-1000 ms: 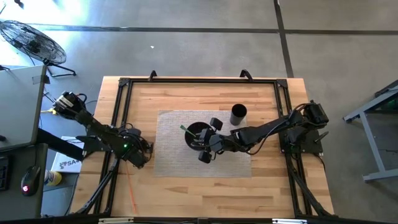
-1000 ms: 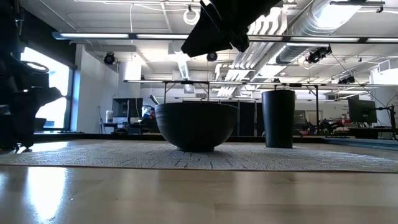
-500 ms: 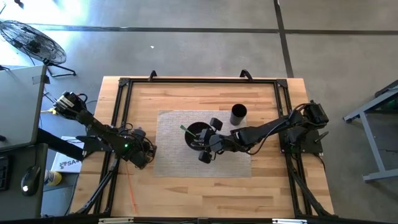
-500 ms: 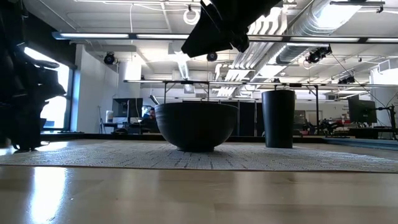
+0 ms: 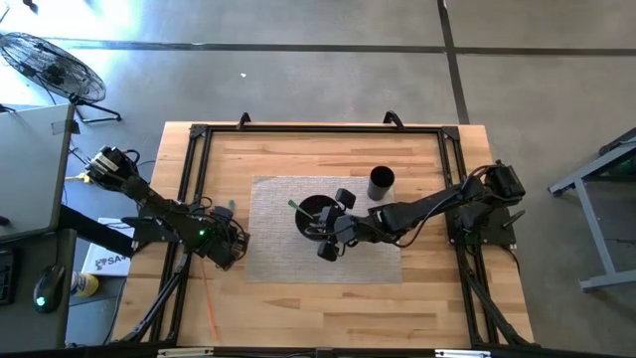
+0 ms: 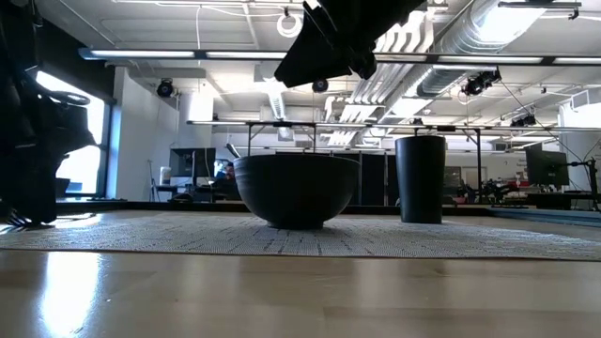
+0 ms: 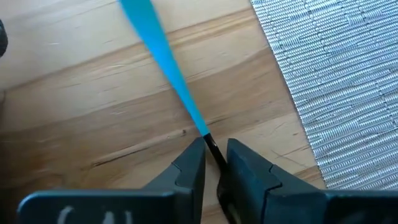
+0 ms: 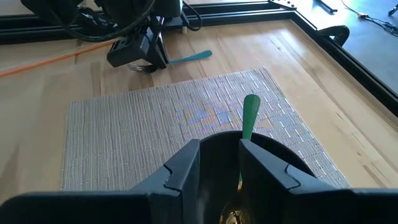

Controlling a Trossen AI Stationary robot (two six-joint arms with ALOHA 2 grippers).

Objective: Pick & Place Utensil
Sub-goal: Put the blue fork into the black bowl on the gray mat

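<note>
A blue-handled utensil (image 7: pixel 163 66) lies off the left edge of the grey mat, and my left gripper (image 7: pixel 215 155) is part open around it. From the right wrist view the same gripper (image 8: pixel 138 57) stands low over the wood with the blue handle (image 8: pixel 190 57) sticking out of it. A black bowl (image 5: pixel 315 216) sits on the mat. A green utensil (image 8: pixel 250 115) rests in it, its handle leaning on the rim. My right gripper (image 8: pixel 219 152) hovers open above the bowl (image 6: pixel 296 190), touching nothing. My left gripper is not yet pinching the utensil's thin dark neck (image 7: pixel 210 144), just below the blue handle, between its two fingers. The fingers come from above, pointing down. The blue handle runs away from the fingers just above the wood; whether it touches the table I cannot tell.
A tall black cup (image 5: pixel 382 182) stands on the mat's far right part, close behind the bowl. The grey mat (image 5: pixel 273 239) covers the table's middle. A black frame (image 5: pixel 199 134) runs along the table's edges. Bare wood lies near the front edge.
My left gripper has shifted a little toward the mat and the table's right. The blue handle now shows beside it in the high view, where it did not a second ago. The right arm has kept still.
</note>
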